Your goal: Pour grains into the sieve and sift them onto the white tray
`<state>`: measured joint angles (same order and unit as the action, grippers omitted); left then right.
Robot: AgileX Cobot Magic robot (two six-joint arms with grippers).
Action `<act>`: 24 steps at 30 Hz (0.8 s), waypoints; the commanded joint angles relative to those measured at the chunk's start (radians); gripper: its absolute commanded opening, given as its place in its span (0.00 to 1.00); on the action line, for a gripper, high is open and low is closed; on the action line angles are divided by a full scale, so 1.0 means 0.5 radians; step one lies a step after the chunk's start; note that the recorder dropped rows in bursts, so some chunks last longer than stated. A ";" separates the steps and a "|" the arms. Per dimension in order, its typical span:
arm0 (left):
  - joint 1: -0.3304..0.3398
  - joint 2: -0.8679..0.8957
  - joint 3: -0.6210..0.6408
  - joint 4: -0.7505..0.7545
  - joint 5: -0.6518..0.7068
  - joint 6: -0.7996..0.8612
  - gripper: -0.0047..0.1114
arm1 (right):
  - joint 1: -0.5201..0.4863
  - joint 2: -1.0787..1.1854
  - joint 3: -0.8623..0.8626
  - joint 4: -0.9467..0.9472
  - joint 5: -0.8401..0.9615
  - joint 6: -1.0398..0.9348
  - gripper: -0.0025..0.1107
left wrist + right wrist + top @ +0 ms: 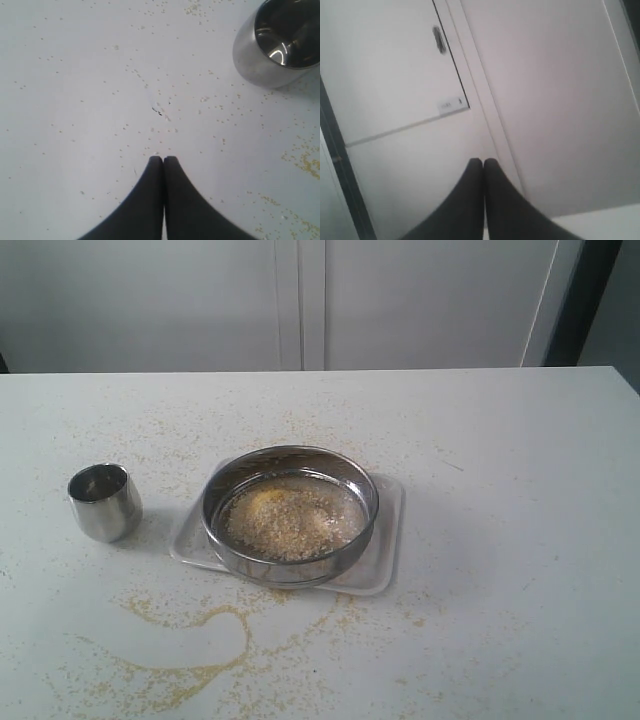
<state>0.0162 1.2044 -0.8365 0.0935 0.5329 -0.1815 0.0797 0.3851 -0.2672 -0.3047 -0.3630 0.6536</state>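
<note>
Grains (292,520) were seen lying in the sieve (289,568), which was set on the white tray (388,540) at frame centre. The steel cup (104,503) at centre left looked emptied, so pouring was judged done and sifting left. Meal (190,645) was scattered over the table (520,490), lower left. The left gripper (163,160) was pressed together, empty, over the table near the cup. The right gripper (483,161) was likewise together, aimed at a cabinet door (395,75). Open room was noted right of the tray.
</note>
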 commanded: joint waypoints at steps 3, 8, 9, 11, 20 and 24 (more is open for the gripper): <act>0.010 -0.015 -0.002 -0.006 0.018 0.003 0.04 | 0.003 0.545 -0.326 -0.329 0.448 0.011 0.02; 0.010 -0.015 -0.002 -0.006 0.018 0.003 0.04 | 0.025 0.887 -0.538 -0.382 0.801 -0.051 0.02; 0.010 -0.015 -0.002 -0.006 0.018 0.003 0.04 | 0.042 0.931 -0.565 -0.379 0.885 -0.117 0.02; 0.010 -0.015 -0.002 -0.006 0.018 0.003 0.04 | 0.085 1.053 -0.642 -0.379 1.095 -0.262 0.02; 0.010 -0.015 -0.002 -0.006 0.018 0.003 0.04 | 0.242 1.452 -1.021 0.181 1.862 -1.067 0.02; 0.010 -0.015 -0.002 -0.006 0.018 0.003 0.04 | 0.246 1.649 -1.177 0.795 1.966 -1.556 0.02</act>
<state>0.0162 1.2044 -0.8365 0.0935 0.5329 -0.1815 0.1982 1.1669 -0.8156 -0.0681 0.5915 0.0151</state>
